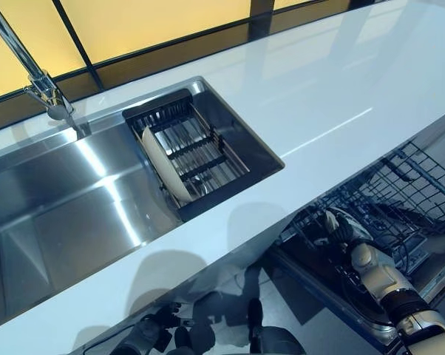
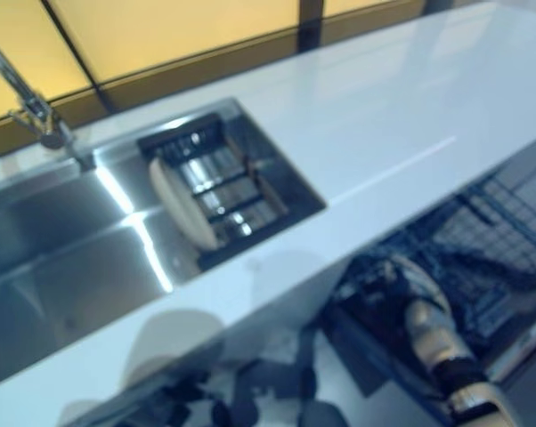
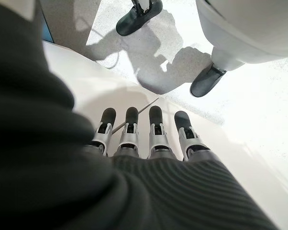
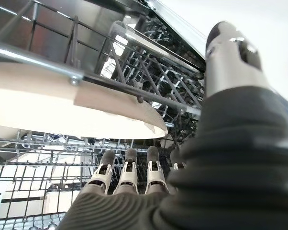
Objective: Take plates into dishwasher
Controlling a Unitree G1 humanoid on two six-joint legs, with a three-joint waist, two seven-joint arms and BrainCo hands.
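Observation:
A cream plate (image 1: pixel 164 174) stands on edge in a dark wire drainer (image 1: pixel 221 132) set in the right end of the steel sink (image 1: pixel 52 214). My right hand (image 1: pixel 339 228) is down inside the open dishwasher's wire rack (image 1: pixel 407 188) below the counter. In the right wrist view its fingers (image 4: pixel 128 173) are straight and open, just under a second cream plate (image 4: pixel 62 103) that sits among the rack wires (image 4: pixel 149 96). My left hand (image 1: pixel 145 336) hangs low below the counter edge, open and empty, fingers (image 3: pixel 156 129) straight.
A white counter (image 1: pixel 318 96) runs across the view, with a tap (image 1: pixel 41 85) at the back left of the sink. A dark-framed amber window (image 1: pixel 148 22) lies behind. The dishwasher's lower rack (image 4: pixel 34 191) shows under my right hand.

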